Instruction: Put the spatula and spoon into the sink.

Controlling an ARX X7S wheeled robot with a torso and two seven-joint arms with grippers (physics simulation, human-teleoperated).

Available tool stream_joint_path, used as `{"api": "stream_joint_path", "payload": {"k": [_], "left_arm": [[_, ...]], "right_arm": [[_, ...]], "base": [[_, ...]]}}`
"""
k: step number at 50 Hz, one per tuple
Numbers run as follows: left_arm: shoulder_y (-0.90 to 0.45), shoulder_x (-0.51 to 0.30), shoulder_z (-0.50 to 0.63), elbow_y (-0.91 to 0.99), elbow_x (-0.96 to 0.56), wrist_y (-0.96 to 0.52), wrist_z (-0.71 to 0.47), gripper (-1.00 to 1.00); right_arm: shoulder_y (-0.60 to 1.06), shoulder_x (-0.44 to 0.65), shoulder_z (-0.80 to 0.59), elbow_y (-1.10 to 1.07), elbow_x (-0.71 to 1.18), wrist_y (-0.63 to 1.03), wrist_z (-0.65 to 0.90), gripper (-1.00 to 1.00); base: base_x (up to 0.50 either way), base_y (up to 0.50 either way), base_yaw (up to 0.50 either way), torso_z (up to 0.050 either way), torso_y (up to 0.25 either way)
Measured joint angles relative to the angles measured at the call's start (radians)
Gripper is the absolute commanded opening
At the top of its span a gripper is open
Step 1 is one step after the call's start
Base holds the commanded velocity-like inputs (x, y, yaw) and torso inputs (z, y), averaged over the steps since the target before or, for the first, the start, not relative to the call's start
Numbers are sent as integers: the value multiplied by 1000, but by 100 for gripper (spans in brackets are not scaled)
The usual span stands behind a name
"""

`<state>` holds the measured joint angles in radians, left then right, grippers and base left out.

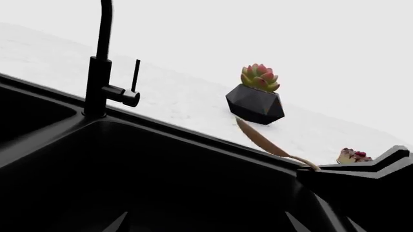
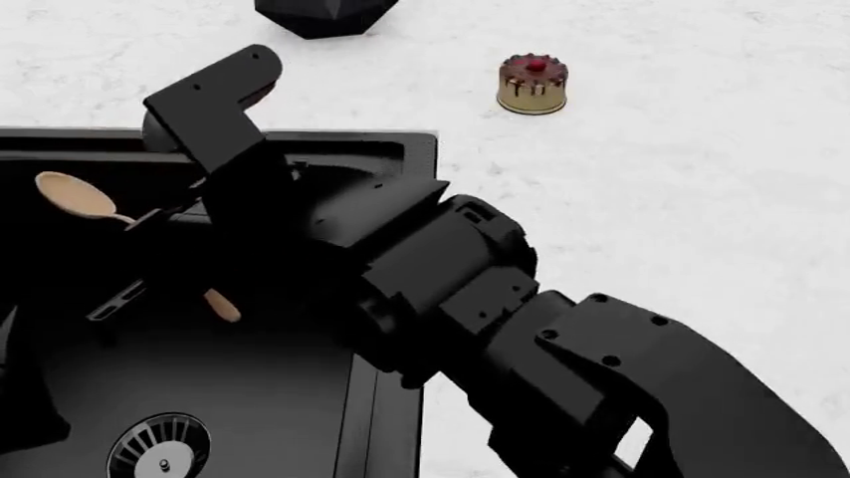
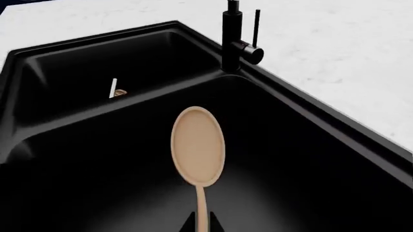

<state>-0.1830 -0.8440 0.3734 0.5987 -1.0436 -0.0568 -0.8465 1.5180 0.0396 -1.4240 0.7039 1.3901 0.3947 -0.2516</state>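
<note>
Spoon (image 3: 197, 145), wooden, pinched at its handle by the right claw (image 3: 201, 223) and held over a basin of the black sink (image 3: 303, 159); recommended handling: lower it nearer the basin floor, then release; left claw's state: cannot tell.

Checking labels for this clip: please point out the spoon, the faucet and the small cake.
spoon (image 3: 197, 146): right wrist view, middle of its oval bowl.
faucet (image 3: 232, 41): right wrist view, on its upright black body.
small cake (image 2: 532, 86): head view, on its side, below the red topping.
</note>
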Motion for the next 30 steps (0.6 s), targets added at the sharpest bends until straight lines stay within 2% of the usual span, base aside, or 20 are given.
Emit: {"api": "stream_joint_path", "payload": {"k": [11, 30], "left_arm": [[7, -7, -7, 6, -1, 4, 1, 100], [19, -14, -14, 19, -1, 9, -6, 100]], "right_arm": [[-8, -12, -110, 4, 41, -17, 13, -100], [-72, -17, -150, -30, -68, 66, 16, -100]], "base": [[0, 0, 0, 0, 0], [0, 0, 0, 0, 0]]}}
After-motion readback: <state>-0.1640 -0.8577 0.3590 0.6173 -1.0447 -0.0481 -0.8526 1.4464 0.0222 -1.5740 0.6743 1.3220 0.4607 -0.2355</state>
